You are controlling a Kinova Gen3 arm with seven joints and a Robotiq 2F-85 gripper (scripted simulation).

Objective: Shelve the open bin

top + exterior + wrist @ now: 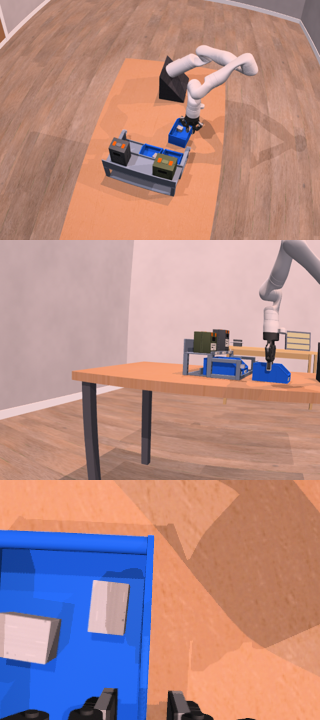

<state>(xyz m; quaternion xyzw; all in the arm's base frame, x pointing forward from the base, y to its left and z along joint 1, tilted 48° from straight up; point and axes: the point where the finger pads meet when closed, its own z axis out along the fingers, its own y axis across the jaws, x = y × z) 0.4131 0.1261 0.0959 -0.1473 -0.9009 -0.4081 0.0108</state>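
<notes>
The blue open bin (177, 140) (276, 373) (100, 665) stands upright on the table, its low sloped front facing away from the shelf. Two pale blocks (109, 607) (25, 637) lie in it. My gripper (190, 131) (268, 369) (143, 700) points down, partly open, its fingertips on either side of one side wall's rim, with space visible on both sides. The grey shelf (140, 164) (224, 360) holds two blue bins (151, 149) (173, 155) side by side. The gap is at their left in the top view. A pale part shows in the left one.
A dark grey case (119, 152) (221, 339) and an olive case (164, 167) (204, 342) stand on the shelf's upper board. The board and olive case partly cover the shelf bins. Side posts bound the shelf. A black wedge (171, 89) stands by the arm base.
</notes>
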